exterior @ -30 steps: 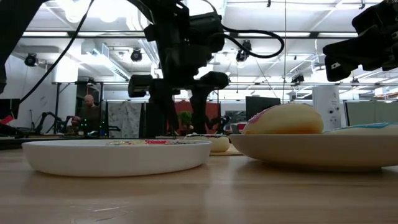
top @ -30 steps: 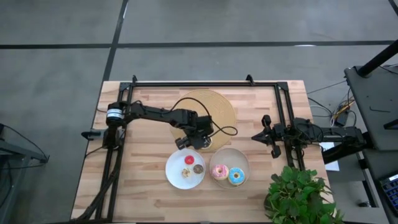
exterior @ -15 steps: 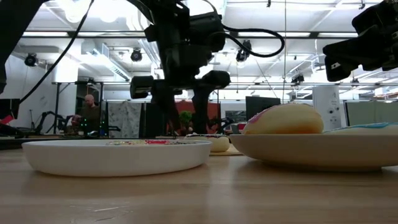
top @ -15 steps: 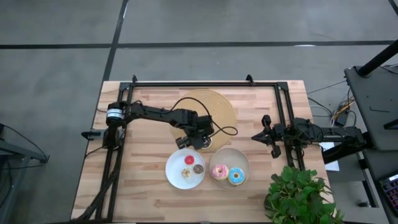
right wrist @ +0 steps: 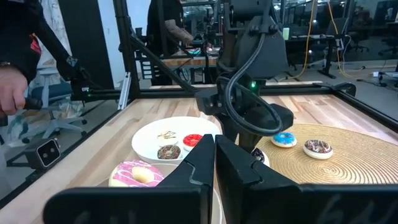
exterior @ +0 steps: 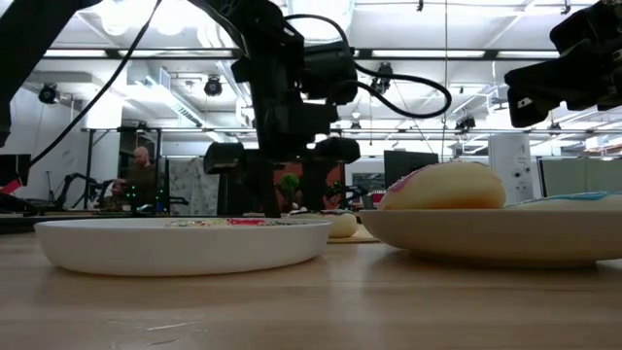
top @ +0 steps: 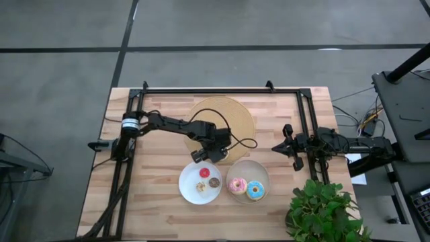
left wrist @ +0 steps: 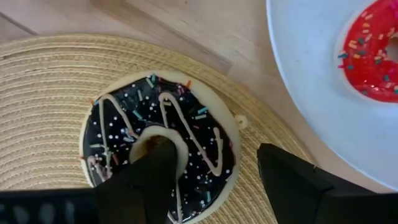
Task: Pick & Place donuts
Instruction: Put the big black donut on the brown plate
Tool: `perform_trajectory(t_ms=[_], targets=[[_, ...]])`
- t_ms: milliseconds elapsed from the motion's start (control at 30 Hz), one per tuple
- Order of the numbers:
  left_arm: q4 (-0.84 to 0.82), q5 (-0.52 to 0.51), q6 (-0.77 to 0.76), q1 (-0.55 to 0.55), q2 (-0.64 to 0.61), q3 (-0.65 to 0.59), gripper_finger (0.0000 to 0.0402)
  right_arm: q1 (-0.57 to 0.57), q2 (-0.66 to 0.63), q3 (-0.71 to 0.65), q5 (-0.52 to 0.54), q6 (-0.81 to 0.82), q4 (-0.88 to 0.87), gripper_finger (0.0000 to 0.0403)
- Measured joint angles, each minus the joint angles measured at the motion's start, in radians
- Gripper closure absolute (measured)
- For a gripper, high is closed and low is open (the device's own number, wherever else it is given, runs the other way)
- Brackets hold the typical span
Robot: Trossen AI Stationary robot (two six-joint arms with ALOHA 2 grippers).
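The dark chocolate donut (left wrist: 186,124), with white zigzag icing, lies flat on the woven tan board (left wrist: 50,93). My left gripper (left wrist: 214,155) stands open over it, pointing steeply down at the board's near edge (top: 211,150). The white plate (top: 190,191) holds a red (top: 203,173), a tan (top: 201,186) and a brown tiny donut (top: 214,182). A second plate (top: 247,165) holds the pink (top: 236,185) and light blue donut (top: 254,191). My right gripper (right wrist: 214,149) waits shut at the table's right side (top: 277,147). My left gripper comes from above with one finger (left wrist: 152,174) over the chocolate donut's hole (left wrist: 163,138) and the other finger (left wrist: 292,180) outside its rim, over the board. I cannot tell whether either finger touches the donut, which lies flat on the board.
A tiny blue donut (right wrist: 284,139) and a small dark one (right wrist: 318,147) lie farther back on the board. A black frame (top: 222,90) borders the table. A potted plant (top: 322,212) stands at the near right corner. A person's hand (right wrist: 9,93) shows beyond the table.
My left gripper has sunk toward the chocolate donut on the board, its fingers staying apart. The donuts and plates have not moved.
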Motion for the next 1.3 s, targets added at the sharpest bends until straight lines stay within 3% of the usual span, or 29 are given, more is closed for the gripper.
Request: perform_trajectory(t_ms=[233,600,1300], targets=[[0.002,-0.003,-0.009,0.000,0.000,0.000,0.0212,0.000,0.000,0.000,0.000,0.000,0.000,0.0394],[0.002,-0.004,-0.021,0.000,0.000,0.000,0.0279,0.000,0.000,0.000,0.000,-0.002,0.000,0.0394],[0.003,-0.003,-0.047,0.000,0.000,0.000,0.0283,0.000,0.000,0.000,0.000,-0.001,0.000,0.0394]])
